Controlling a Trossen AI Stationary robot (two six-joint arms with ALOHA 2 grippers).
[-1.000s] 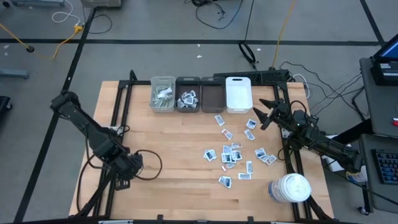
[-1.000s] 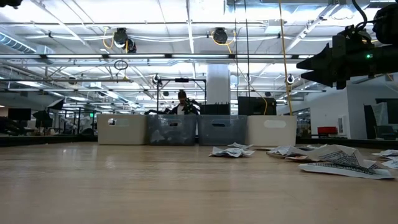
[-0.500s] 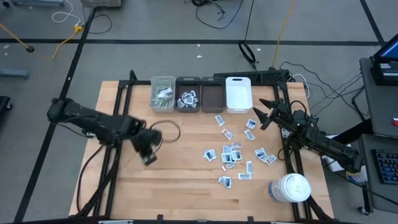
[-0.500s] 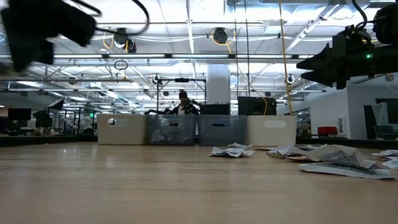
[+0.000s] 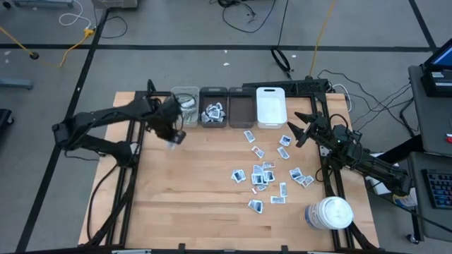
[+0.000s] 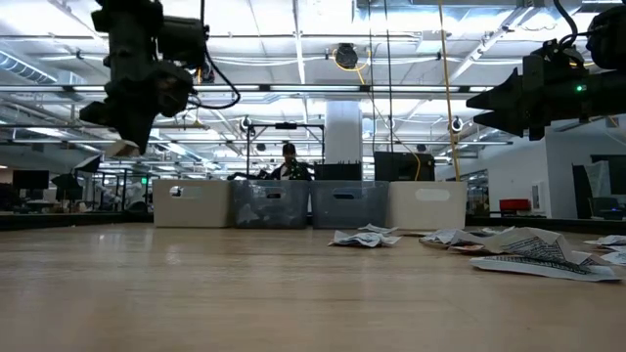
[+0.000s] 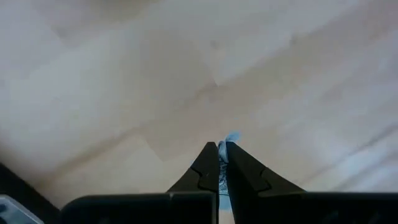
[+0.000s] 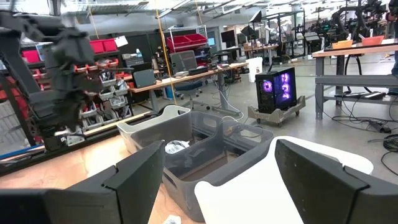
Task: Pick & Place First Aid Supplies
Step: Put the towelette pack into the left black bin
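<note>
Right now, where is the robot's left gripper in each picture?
High view: the left gripper hangs just in front of the leftmost bin.
Low view: upper left, above the row of bins.
Left wrist view: bottom centre, shut on a small sachet.
Right wrist view: blurred at far left.
Shared landmark: the leftmost bin, also in the low and right wrist views.

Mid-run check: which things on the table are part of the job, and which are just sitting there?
Job:
- scattered sachets
- left tool, shut on a sachet
- right tool, open, waiting
- row of bins

Lying about:
- white jar
</note>
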